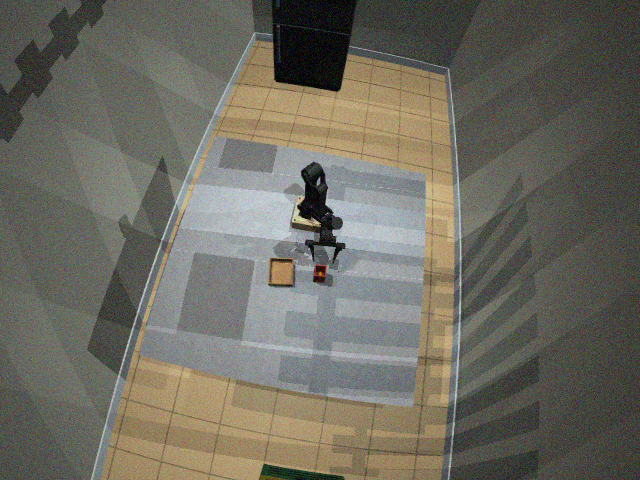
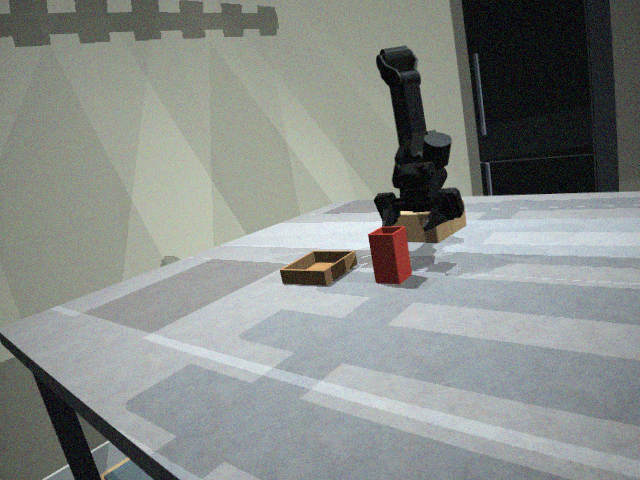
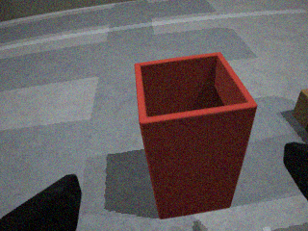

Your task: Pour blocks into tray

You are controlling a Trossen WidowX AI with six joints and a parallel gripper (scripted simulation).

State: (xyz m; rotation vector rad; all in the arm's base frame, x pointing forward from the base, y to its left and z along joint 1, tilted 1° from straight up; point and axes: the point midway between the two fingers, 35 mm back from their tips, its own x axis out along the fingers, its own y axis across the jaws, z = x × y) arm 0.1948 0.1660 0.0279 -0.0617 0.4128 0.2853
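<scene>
A red square cup [image 1: 315,279] [image 2: 390,258] [image 3: 197,168] stands upright on the table. An orange block [image 1: 320,273] shows inside it from above; the wrist view shows only the cup's dark inner walls, and other blocks cannot be made out. A shallow brown tray [image 1: 281,284] [image 2: 305,277] lies beside the cup, with a gap between them; no blocks show in it. My gripper [image 1: 323,261] [image 2: 407,227] is open and empty, pointing down towards the cup from the arm's base side. In the wrist view its fingertips stand wide, one to each side of the cup.
The arm's wooden base block [image 1: 305,224] [image 2: 423,232] is behind the cup, on the side away from the exterior camera. The tray's corner [image 3: 303,108] shows at the wrist view's right edge. A black fridge [image 1: 310,56] [image 2: 532,103] stands beyond the table.
</scene>
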